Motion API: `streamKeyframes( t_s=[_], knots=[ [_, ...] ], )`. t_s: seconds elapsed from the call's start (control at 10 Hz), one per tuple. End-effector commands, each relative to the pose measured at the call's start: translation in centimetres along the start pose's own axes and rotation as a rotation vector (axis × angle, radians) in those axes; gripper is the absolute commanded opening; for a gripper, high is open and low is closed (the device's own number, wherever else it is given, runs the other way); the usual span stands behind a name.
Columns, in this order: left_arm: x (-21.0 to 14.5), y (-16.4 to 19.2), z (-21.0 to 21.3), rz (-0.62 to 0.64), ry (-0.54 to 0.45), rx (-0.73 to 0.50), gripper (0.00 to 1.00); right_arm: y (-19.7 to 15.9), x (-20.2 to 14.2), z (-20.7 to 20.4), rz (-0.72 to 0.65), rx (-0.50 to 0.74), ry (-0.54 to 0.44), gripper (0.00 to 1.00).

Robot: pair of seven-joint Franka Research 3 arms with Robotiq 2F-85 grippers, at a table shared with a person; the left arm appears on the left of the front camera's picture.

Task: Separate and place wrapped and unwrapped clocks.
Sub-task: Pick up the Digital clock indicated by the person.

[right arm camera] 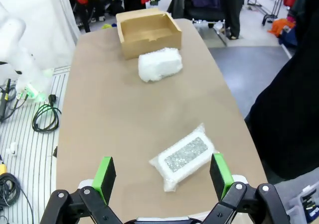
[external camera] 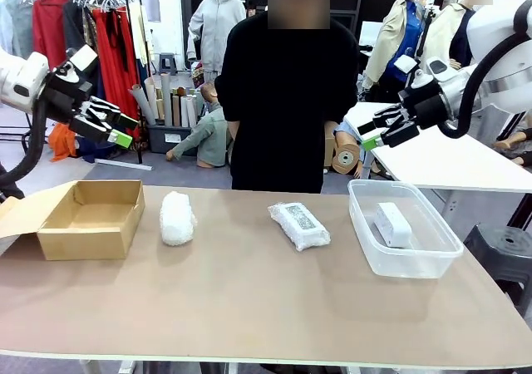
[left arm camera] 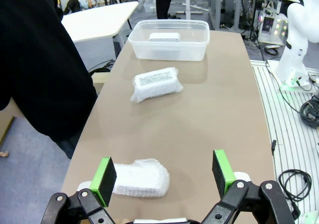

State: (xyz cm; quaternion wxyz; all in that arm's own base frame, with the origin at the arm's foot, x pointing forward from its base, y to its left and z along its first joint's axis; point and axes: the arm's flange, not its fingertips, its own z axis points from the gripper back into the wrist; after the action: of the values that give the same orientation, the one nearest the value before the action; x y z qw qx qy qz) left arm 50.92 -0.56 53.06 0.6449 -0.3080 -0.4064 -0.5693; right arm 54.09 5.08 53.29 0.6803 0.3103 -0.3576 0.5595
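Observation:
A bare white clock [external camera: 392, 223] lies inside the clear plastic tub [external camera: 426, 257] at the table's right; the left wrist view has this clock [left arm camera: 164, 36] far off in the tub [left arm camera: 168, 50]. A bundle in white bubble wrap [external camera: 177, 218] [left arm camera: 140, 178] [right arm camera: 159, 63] rests beside the cardboard box [external camera: 90, 217]. At mid-table lies a clear-plastic bundle with a label [external camera: 298, 224] [left arm camera: 156, 83] [right arm camera: 183, 157]. My left gripper [external camera: 116, 128] [left arm camera: 164, 176] hangs open high over the left end. My right gripper [external camera: 374, 135] [right arm camera: 162, 176] hangs open high over the right end. Neither holds anything.
The open cardboard box [right arm camera: 148, 32] has its flap out to the left. A person in black [external camera: 287, 100] stands at the far edge, hands behind the table line. A second table [external camera: 440, 162] stands behind on the right.

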Motion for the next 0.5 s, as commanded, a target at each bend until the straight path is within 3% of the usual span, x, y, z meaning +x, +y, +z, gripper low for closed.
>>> streamKeyframes(
  t_s=[0.0, 0.4],
  knots=[
    [0.2, -0.1, 0.0, -0.006, -0.002, -0.001, 1.00, -1.0, -1.1, 0.2, 0.066, 0.041, -0.043, 1.00],
    [0.2, -0.1, 0.0, -0.006, -0.002, -0.001, 1.00, -1.2, -2.6, 0.6, 0.074, 0.044, -0.096, 1.00]
  ],
)
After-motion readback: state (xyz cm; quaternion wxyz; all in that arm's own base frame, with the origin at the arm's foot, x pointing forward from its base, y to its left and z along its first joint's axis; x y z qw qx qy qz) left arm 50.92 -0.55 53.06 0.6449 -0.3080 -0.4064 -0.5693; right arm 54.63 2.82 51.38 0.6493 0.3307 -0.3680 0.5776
